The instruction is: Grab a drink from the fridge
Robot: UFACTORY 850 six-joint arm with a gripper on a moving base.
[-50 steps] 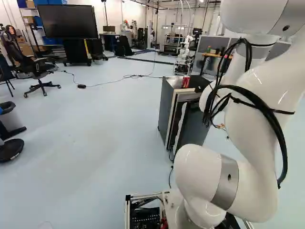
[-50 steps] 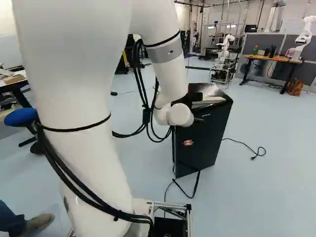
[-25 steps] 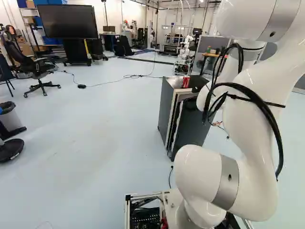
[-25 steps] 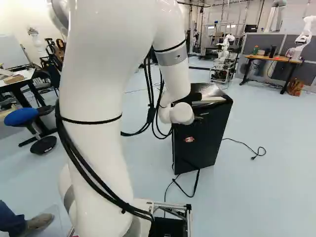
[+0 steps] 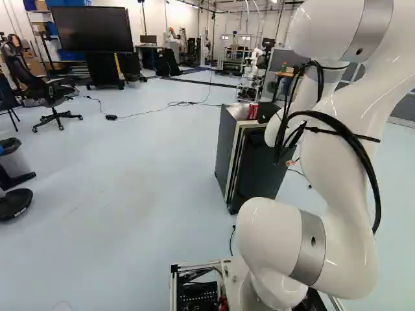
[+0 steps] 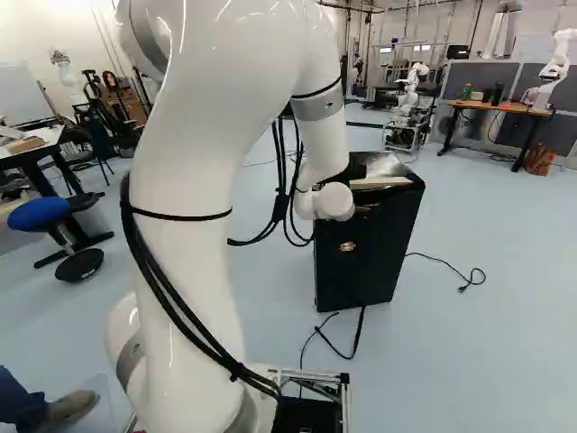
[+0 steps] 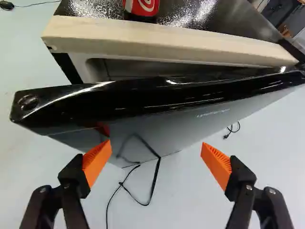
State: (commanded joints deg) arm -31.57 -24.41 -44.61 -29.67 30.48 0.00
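Claw (image 5: 267, 113): spread wide, nothing in its grip
Fridge door (image 7: 162, 107): standing ajar
Red can (image 7: 142, 6): up on the fridge (image 5: 224, 146), just behind the pale strip (image 7: 167, 42)

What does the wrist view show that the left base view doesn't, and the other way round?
Only the wrist view shows the two orange pads of the hand, standing apart.

Of the two, only the left base view shows the big dark screen, the wheeled chair and the white arm.

Both show the fridge and the red can on top.
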